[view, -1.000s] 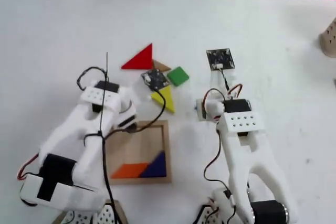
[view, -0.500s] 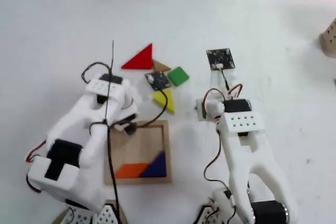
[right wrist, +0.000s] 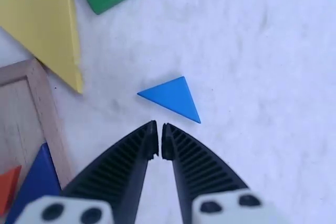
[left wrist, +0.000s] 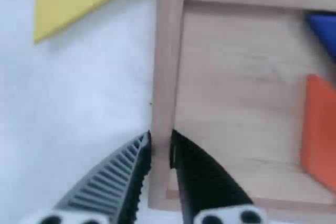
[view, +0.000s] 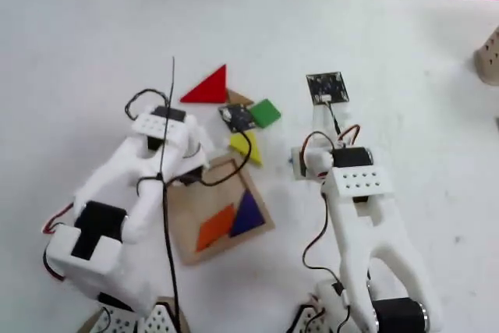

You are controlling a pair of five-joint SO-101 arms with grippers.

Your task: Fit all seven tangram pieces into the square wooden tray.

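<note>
Left wrist view, ribbed left hand (left wrist: 160, 139) seemingly pinching wooden tray (left wrist: 167, 66) rim, right hand (right wrist: 159, 129) pressed together near blue triangle (right wrist: 173, 98)

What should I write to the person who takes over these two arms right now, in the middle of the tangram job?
Grippers: the left gripper is shut on the rim of the wooden tray, near a corner. The right gripper is shut and empty, over the table beside the light blue triangle.
Done: the orange piece and the dark blue piece lie in the tray, which sits skewed.
Left: the yellow triangle, green square, red triangle, brown piece and light blue triangle are outside the tray, on the table.
</note>
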